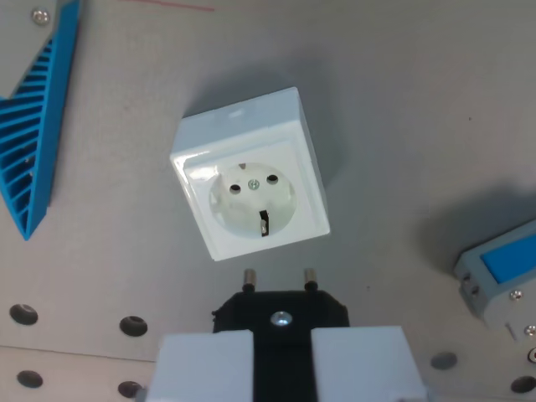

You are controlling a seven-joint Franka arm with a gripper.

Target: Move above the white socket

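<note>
- While the gripper sat at the bottom edge of the wrist view, its pale fingers were clamped on a black plug, two pins pointing up the frame.
- The white socket lay on the grey table, just beyond the pins, its centre slightly toward the wrist view's left.
- The socket's box was turned at an angle to the plug, and its two holes were not lined up with the pins.
- Judging from this, a short forward shift with a little leftward trim remained.
</note>
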